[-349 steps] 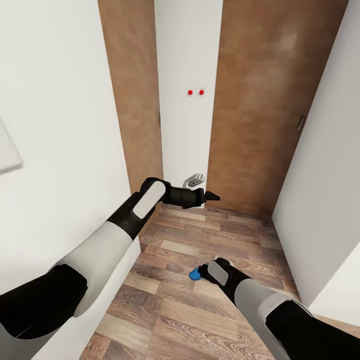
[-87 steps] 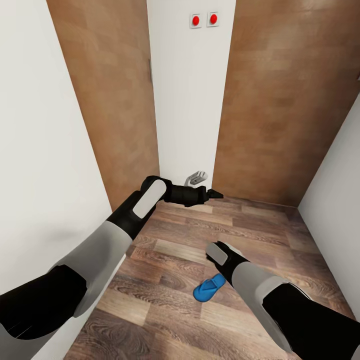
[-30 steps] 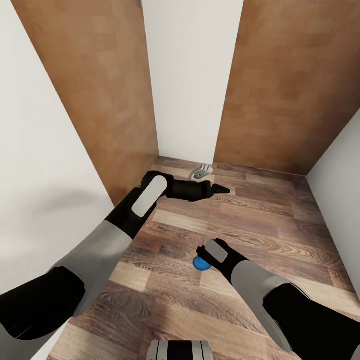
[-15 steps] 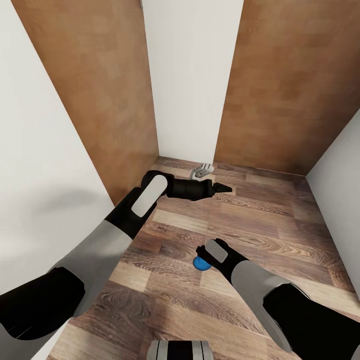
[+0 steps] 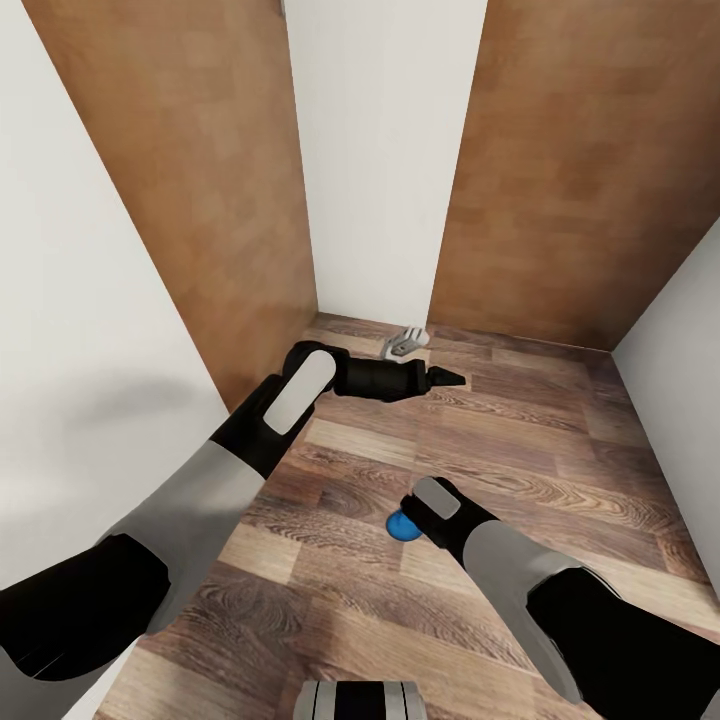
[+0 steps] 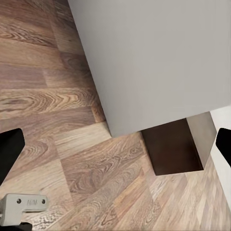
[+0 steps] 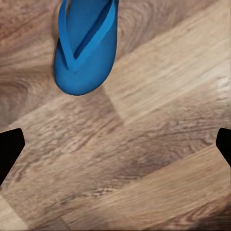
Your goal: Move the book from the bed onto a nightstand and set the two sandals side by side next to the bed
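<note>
Right gripper [image 7: 115,144], jaws spread wide and empty, hangs over the plank floor [image 5: 520,450]; one blue sandal [image 7: 85,45] lies flat on the floor just beyond its fingertips, partly hidden under the right wrist in the head view [image 5: 402,526]. Left gripper [image 5: 445,378], also spread in its wrist view, reaches forward between two wooden doors [image 5: 570,170].

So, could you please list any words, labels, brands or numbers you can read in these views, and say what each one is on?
Small grey plate with two screws, part of the robot, seen against the wood floor: it carries a short embossed mark, too faint and blurred to read.
Blue sandal: no text on it.
Wooden doors, white walls and the rest of the arms: no text on them.
</note>
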{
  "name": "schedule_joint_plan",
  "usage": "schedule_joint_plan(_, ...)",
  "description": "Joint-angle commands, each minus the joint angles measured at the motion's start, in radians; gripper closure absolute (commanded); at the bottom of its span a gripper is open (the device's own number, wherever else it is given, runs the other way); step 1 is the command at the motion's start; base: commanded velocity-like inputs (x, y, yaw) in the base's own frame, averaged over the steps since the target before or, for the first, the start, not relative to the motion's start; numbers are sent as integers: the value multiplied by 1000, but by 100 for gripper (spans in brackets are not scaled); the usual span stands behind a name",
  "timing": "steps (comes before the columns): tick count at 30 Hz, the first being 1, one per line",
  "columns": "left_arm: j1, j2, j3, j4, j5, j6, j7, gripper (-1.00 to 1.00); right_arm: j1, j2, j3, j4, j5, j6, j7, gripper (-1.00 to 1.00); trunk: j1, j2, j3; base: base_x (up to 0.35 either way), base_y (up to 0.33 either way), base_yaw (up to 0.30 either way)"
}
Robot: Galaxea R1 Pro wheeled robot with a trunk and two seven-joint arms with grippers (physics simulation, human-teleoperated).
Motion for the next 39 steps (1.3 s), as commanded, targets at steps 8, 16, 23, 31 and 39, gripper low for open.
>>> schedule_joint_plan(8,-1,0,0,0,-10,2,-10,-100,-1,0,-10,-1,-37,-19,-14,-100,0,0,-1,1,0,0)
schedule_joint_plan(16,-1,0,0,0,-10,2,-11,-100,-1,0,-10,-1,-38,-19,-12,-100,0,0,-1,144,57,0)
schedule_joint_plan(23,-1,0,0,0,-9,2,-11,-100,-1,0,-10,-1,-38,-19,-11,-100,0,0,-1,77,32,0)
schedule_joint_plan(31,-1,0,-1,0,-9,1,-10,-100,-1,0,-10,-1,-38,-19,-10,-100,0,0,-1,44,2,0)
schedule_joint_plan(39,-1,0,-2,0,-9,1,-34,-100,-1,0,-9,-1,-37,-19,-8,-100,0,0,-1,180,0,0)
